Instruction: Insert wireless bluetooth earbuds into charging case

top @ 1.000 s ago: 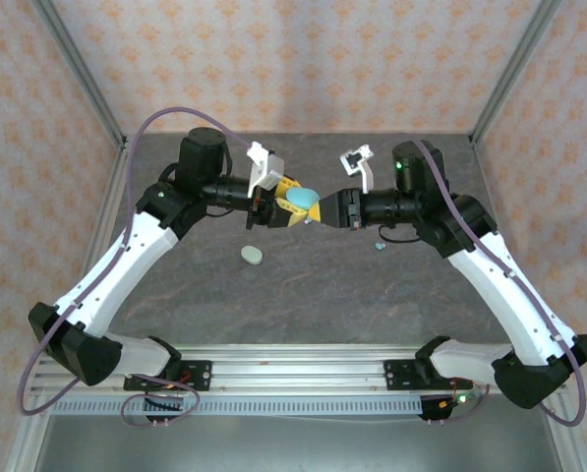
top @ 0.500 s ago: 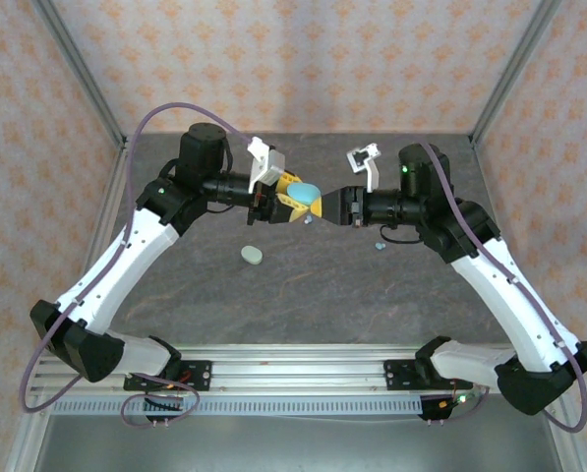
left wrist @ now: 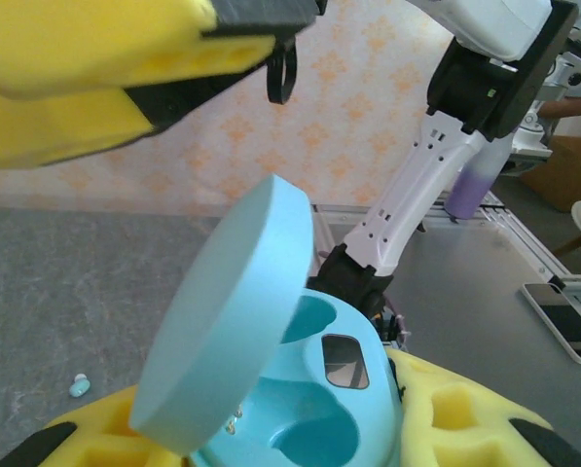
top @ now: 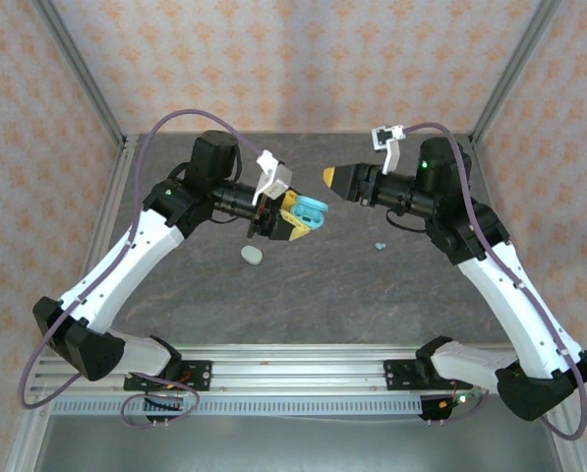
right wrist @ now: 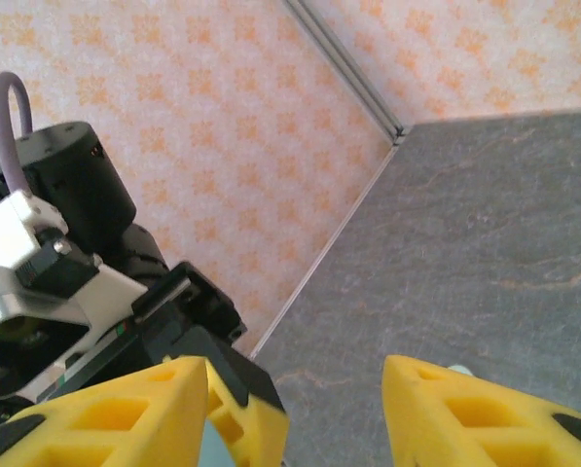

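1. So, your left gripper (top: 298, 217) has its yellow fingers (left wrist: 465, 409) clamped on the teal charging case (top: 313, 209), holding it in the air above the table (top: 372, 305).
2. The case's lid (left wrist: 232, 311) stands raised. In the left wrist view, both of its 2 wells (left wrist: 319, 443) are bare, so no bud is seated yet.
3. Your right gripper (top: 330, 177) hangs near the case, a little beyond it toward the back wall. Its fingers (right wrist: 465, 409) stand apart with nothing between them.
4. A teal earbud (top: 380, 245) lies on the table below the right arm, well apart from the case. It is too small to tell whether it is 1 bud or 2 lying together.
5. A pale mint oval (top: 252, 255), likely a 2nd case, rests on the table under the left arm, shut as far as you can see.
6. By my reading, lifting and opening the case is all that is done, and every insertion is left. Next you'd need the free right gripper down at the earbud. It would then carry the bud to an open well while the left gripper holds the case steady.
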Controlling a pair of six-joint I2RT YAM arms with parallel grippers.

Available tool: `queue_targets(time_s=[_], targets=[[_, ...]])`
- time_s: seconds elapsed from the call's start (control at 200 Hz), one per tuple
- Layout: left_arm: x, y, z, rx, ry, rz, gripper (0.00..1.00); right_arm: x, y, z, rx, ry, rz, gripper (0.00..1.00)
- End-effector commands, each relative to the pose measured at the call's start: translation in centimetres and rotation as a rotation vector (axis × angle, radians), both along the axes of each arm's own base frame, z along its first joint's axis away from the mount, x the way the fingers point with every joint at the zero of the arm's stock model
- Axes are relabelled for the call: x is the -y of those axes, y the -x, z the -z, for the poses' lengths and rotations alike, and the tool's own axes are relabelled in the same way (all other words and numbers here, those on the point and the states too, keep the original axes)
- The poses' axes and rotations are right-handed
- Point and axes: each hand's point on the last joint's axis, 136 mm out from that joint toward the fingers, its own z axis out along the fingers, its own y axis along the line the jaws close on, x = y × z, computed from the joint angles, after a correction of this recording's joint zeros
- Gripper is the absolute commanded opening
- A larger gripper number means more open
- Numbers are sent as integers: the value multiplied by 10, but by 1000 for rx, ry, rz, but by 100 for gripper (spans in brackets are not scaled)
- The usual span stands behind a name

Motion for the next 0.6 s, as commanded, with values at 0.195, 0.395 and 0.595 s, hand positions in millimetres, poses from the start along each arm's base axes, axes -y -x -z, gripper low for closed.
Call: queue_targets(time_s=[0.195,0.395,0.595], targets=[[-2,7,-13,3,21,39,0,-5,20,-16,112,-51,-106,61],[-3,2,-12,0,18,26,0,-2,43,-18,209,-16,-171,68],[-3,-2,-11,-11,13,15,0,-4,62,-1,270,151,-234,74]])
